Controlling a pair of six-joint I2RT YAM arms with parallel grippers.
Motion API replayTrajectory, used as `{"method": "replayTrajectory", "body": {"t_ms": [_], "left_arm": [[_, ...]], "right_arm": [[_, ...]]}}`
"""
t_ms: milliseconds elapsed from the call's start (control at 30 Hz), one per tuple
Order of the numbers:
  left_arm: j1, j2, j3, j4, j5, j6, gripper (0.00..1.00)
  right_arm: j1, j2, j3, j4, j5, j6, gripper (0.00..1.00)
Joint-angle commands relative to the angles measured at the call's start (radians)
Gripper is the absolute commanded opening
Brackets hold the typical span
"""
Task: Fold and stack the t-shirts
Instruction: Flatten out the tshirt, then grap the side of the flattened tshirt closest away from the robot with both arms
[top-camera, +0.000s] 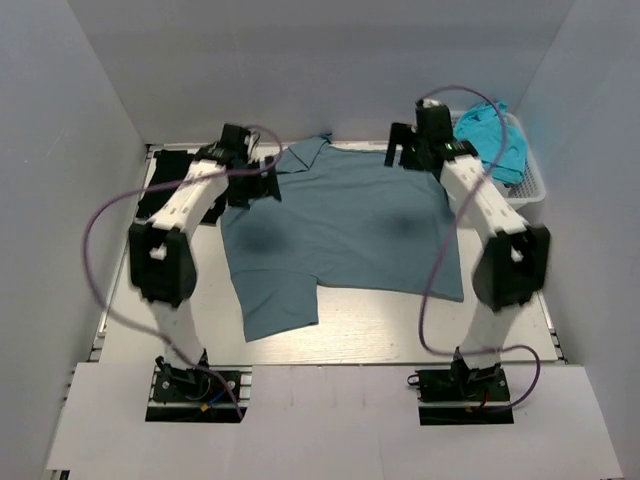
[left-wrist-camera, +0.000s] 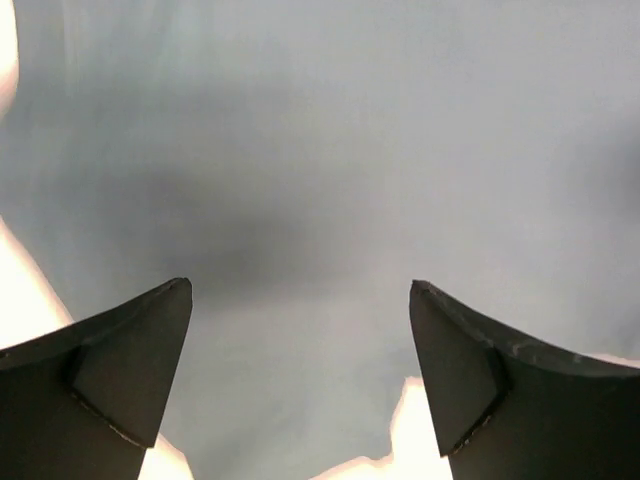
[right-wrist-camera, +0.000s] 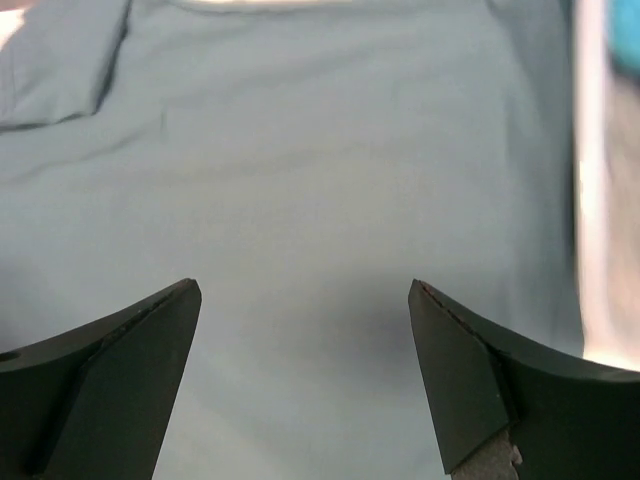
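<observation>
Slate-blue t-shirt (top-camera: 350, 220) lies flat, long axis left-right. Left gripper (top-camera: 264, 184) and right gripper (top-camera: 402, 156) poised over its far corners, both agape, empty; cloth runs nearward from both.

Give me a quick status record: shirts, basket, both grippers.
slate-blue shirt: spread out on the table, not yet folded
black shirt: far left, partly hidden by the left arm
turquoise shirts: in the white basket, far right
left gripper: open, empty, over slate-blue cloth
right gripper: open, empty, over slate-blue cloth
</observation>
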Motion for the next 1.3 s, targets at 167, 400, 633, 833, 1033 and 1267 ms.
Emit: {"method": "replayTrajectory", "body": {"t_ms": [167, 400, 633, 833, 1033, 1267], "left_arm": [[-0.02, -0.636, -0.773, -0.156, 0.051, -0.263, 1.0], [-0.029, -0.986, -1.126, -0.259, 0.118, -0.317, 1.0], [-0.047, -1.002, -1.269, -0.059, 0.206, -0.4, 0.91], [-0.067, -0.905, -1.269, 0.058, 0.102, -0.489, 0.8], [-0.086, -0.821, -1.349, 0.119, 0.102, -0.489, 0.55], [-0.115, -0.821, -1.398, 0.164, 0.105, -0.518, 0.34]], "right_arm": [[-0.04, -0.536, -0.716, -0.038, 0.073, 0.304, 0.9], [-0.082, -0.786, -1.015, -0.161, 0.099, 0.407, 0.9], [-0.129, -0.918, -1.077, -0.213, 0.098, 0.418, 0.9], [-0.164, -0.914, -1.075, -0.233, 0.09, 0.398, 0.9], [-0.204, -0.9, -1.103, -0.241, 0.076, 0.404, 0.9], [-0.288, -0.863, -1.176, -0.161, 0.032, 0.41, 0.9]]}}
